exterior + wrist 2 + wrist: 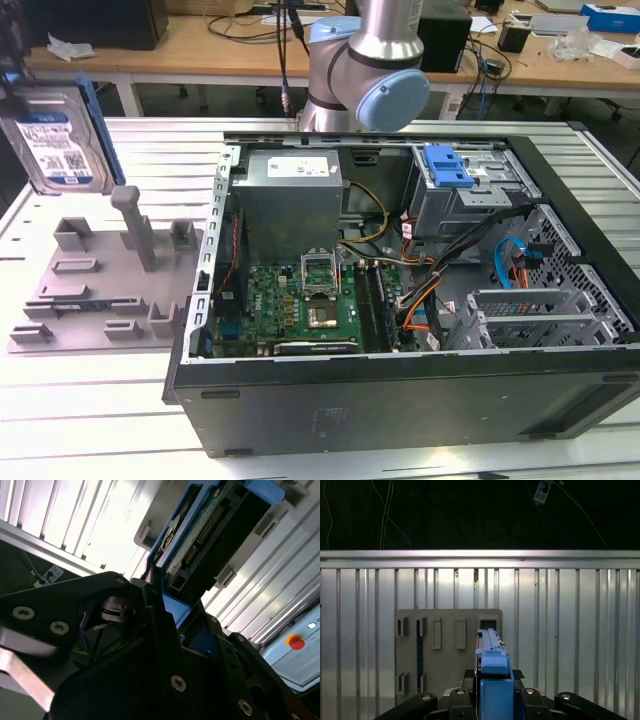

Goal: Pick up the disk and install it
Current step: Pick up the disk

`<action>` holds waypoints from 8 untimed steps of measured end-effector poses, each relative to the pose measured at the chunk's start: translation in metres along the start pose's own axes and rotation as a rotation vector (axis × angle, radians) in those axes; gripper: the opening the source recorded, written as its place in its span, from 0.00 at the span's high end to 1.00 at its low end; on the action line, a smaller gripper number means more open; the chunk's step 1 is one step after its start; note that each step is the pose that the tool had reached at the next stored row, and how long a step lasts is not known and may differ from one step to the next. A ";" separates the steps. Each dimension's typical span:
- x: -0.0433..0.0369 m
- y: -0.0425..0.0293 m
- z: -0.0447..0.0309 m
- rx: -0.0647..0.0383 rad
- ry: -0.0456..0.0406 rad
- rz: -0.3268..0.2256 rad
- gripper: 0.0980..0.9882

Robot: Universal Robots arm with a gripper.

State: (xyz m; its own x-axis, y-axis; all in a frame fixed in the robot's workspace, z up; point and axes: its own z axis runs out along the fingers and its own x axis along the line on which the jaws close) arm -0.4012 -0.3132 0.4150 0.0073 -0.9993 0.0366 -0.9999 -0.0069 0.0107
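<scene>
Silver with a bright blue frame, your flat rectangular disk [55, 140] hangs on edge above the grey plastic fixture tray [100, 290], at the exterior view's left, well apart from the open black computer case [400, 390]. In the first wrist view, your black gripper [491, 685] has its jaws closed narrowly on the disk's blue edge.

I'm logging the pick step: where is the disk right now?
At the exterior view's left, the disk hangs upright above the grey fixture plate, beside the open computer case, clamped in the gripper.

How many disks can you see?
1. The disk, in the gripper, hangs above the grey tray at the exterior view's left. Others may hide inside the computer case.
</scene>
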 end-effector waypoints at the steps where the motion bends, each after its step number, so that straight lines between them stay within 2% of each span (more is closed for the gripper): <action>1: 0.0003 0.0001 -0.0071 0.000 0.0003 0.000 0.70; 2: 0.0005 0.0002 -0.0144 0.000 0.0005 0.000 0.70; 4: 0.0009 0.0003 -0.0238 0.000 0.0007 0.000 0.70; 5: 0.0013 0.0004 -0.0346 0.000 0.0010 0.000 0.70; 8: 0.0019 0.0006 -0.0527 0.001 0.0016 0.000 0.70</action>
State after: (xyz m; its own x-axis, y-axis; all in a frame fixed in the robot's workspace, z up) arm -0.4012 -0.3132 0.4677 0.0073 -0.9992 0.0382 -0.9999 -0.0069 0.0102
